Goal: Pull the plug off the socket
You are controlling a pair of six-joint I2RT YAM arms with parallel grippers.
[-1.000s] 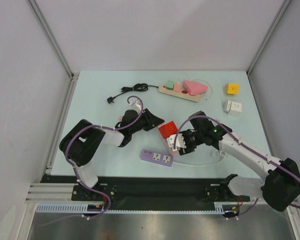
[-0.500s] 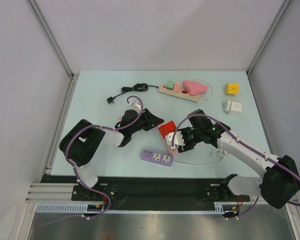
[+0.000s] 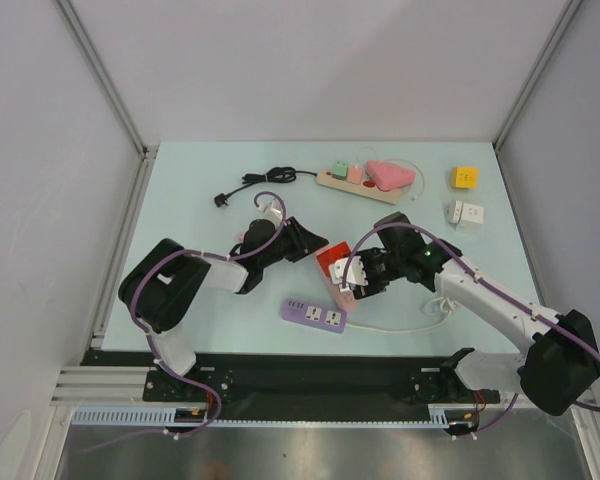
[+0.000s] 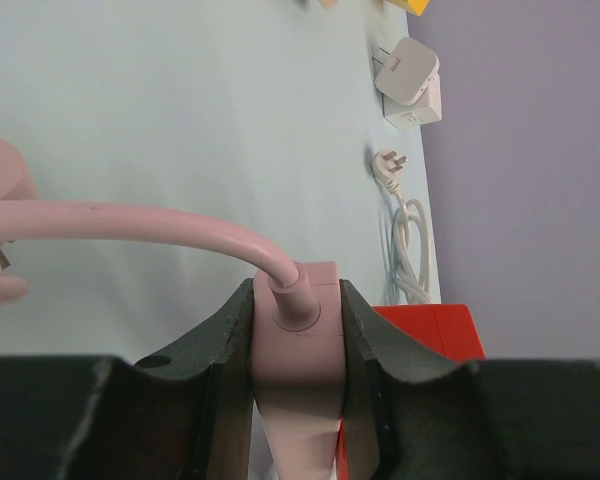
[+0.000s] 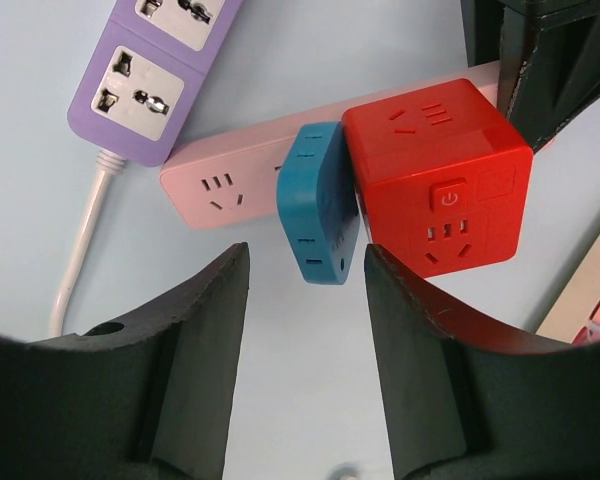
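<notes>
The pink socket strip (image 5: 230, 175) is held up off the table with a blue plug (image 5: 320, 205) and a red cube adapter (image 5: 435, 180) seated in it side by side. My right gripper (image 5: 305, 270) is open and hovers just short of the blue plug, its fingers either side of the plug's line and touching nothing. My left gripper (image 4: 296, 300) is shut on the cable end of the pink strip (image 4: 300, 340), with the red cube (image 4: 430, 325) just beyond. In the top view both grippers meet around the red cube (image 3: 332, 260); the blue plug is hidden there.
A purple power strip (image 3: 315, 314) lies in front of the pink one, with its white cable trailing right. At the back are a wooden strip with plugs (image 3: 360, 180), a black cable (image 3: 265, 180), a yellow cube (image 3: 466, 177) and white adapters (image 3: 465, 213).
My right gripper has crept a little away from me, closer over the pink strip. The left arm has not moved.
</notes>
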